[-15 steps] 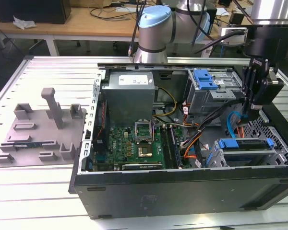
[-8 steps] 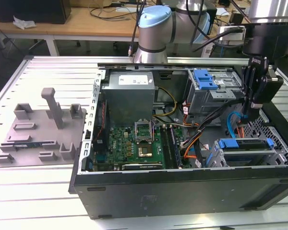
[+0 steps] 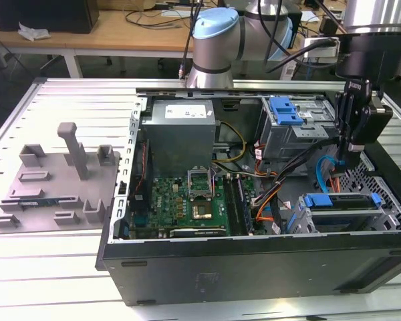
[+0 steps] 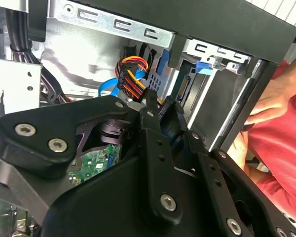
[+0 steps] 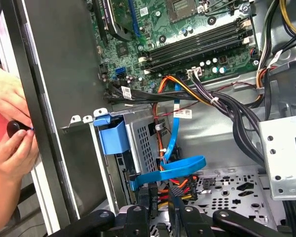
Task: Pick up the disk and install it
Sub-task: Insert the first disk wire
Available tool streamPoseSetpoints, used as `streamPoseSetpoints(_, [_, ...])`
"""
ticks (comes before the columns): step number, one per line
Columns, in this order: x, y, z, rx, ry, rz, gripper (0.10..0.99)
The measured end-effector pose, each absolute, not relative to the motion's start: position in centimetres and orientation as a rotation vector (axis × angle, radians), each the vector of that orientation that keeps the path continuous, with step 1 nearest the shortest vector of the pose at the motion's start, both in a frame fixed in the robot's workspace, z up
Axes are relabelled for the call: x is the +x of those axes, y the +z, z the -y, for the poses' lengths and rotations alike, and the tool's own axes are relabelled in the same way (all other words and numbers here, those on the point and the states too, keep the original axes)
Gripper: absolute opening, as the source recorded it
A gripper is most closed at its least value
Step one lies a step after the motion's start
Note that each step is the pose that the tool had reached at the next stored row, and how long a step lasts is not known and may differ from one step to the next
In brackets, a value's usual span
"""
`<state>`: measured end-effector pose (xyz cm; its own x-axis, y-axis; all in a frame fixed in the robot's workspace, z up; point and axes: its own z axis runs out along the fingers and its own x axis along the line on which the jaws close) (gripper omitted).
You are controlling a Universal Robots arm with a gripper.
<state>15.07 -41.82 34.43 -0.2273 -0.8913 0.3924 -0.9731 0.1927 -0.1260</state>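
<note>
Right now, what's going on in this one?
The arm's gripper hangs in the open case, close to the drive cage and a blue cable. The disk sits in that cage, its blue bracket showing. A person's hands are at the case's outer wall.

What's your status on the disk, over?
Gripper low in case, beside drive cage. Disk sits in cage, blue carrier showing. Blue cable looped close by gripper; person's hand at case wall.
</note>
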Motion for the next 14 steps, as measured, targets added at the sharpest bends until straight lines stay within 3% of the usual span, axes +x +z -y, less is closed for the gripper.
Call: streamPoseSetpoints(14, [15.07,34.43,41.68,1.796,0.489,2.232,0.294])
